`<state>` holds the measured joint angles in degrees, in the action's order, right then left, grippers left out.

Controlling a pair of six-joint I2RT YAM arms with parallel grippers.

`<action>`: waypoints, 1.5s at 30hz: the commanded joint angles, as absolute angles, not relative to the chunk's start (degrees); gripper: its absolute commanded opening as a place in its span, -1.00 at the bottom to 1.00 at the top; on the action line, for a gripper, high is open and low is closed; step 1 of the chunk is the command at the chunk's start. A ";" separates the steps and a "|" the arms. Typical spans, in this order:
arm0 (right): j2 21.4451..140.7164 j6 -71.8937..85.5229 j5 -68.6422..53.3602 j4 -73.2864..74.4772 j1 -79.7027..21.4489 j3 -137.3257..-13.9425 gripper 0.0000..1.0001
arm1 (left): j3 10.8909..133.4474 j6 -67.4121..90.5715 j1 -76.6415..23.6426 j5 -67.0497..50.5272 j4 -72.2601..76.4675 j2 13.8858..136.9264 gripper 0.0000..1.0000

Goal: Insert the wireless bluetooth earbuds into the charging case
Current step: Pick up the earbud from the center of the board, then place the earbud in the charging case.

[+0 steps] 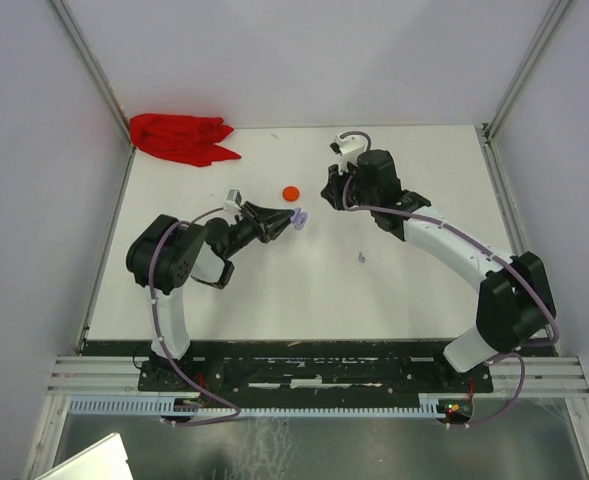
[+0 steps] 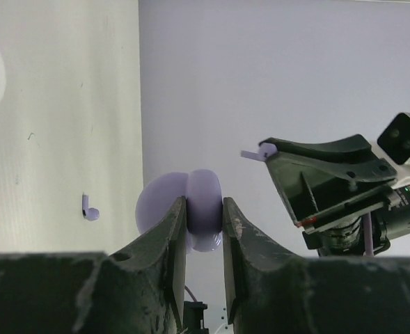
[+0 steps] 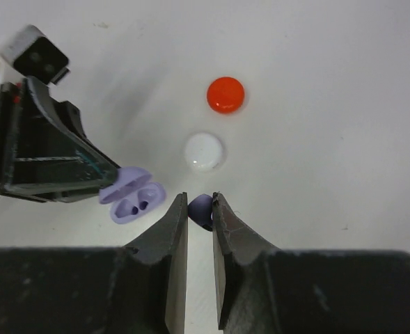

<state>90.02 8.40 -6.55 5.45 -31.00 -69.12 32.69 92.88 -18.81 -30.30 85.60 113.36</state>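
My left gripper [image 2: 205,202] is shut on an open purple charging case [image 2: 203,209] and holds it above the table. The case's two empty sockets show in the right wrist view [image 3: 131,200]. My right gripper [image 3: 200,198] is shut on a purple earbud [image 3: 202,208], just right of the case and apart from it. In the top view the case [image 1: 299,217] sits at the left gripper's [image 1: 288,220] tip, with the right gripper [image 1: 331,192] a little behind and right of it. A second purple earbud [image 1: 361,258] lies on the table; it also shows in the left wrist view [image 2: 90,209].
An orange-red disc [image 3: 225,94] and a white disc [image 3: 205,151] lie on the white table beyond the right gripper. The orange disc also shows in the top view [image 1: 291,192]. A red cloth [image 1: 179,137] is bunched at the back left corner. Walls enclose the table.
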 commanded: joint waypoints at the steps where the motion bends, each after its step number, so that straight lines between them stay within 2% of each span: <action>1: 86.38 13.84 -10.94 -2.92 -30.79 -67.11 -0.97 | 35.82 99.22 -20.17 -28.92 94.05 115.49 -0.94; 21: 83.92 23.37 -15.90 -15.98 -30.78 -58.87 -0.97 | 42.26 107.00 -23.13 -29.39 99.12 118.57 -0.94; 45: 85.74 24.67 -14.63 -18.82 -30.81 -56.43 -0.97 | 42.85 108.00 -24.04 -28.56 99.06 115.78 -0.94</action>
<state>86.19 24.16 -14.98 -15.90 -31.00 -56.64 41.32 105.86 -23.66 -29.45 87.57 118.48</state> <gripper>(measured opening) 0.230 0.296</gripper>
